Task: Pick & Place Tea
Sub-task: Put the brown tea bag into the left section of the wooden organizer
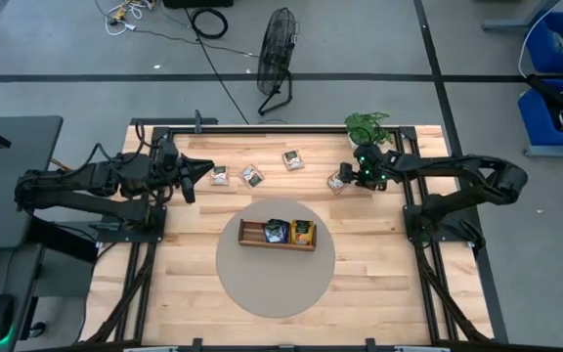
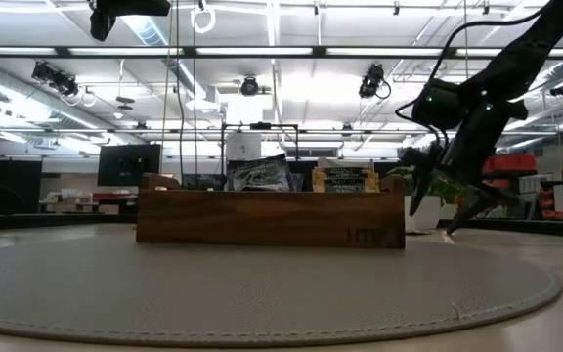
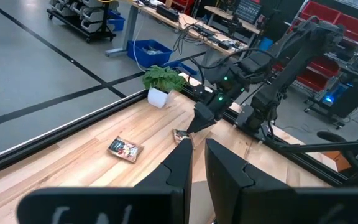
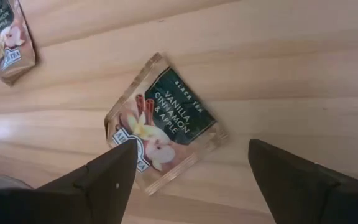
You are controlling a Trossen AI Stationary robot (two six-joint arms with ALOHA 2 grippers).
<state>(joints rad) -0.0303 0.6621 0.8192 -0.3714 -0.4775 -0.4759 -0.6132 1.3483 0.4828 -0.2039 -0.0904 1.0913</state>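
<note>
Several small tea packets lie flat on the wooden table: three (image 1: 220, 176) (image 1: 253, 176) (image 1: 292, 159) in a row along the far side, and a white-and-dark-green one (image 4: 163, 121) farther right. My right gripper (image 4: 192, 144) is open and slants down over that last packet (image 1: 337, 182), one finger on each side of it. Whether the fingers touch the packet does not show. A brown wooden tray (image 1: 247, 227) on a round grey mat (image 1: 277, 284) holds a dark packet (image 1: 276, 232) and a yellow one (image 1: 302, 232). My left gripper (image 1: 198, 168) waits shut at the far left, holding nothing.
A small potted plant (image 1: 368, 125) stands at the table's far edge, just behind my right gripper. In the right wrist view, another packet (image 4: 6, 37) lies near the targeted one. Bare wood surrounds the mat toward the near edge.
</note>
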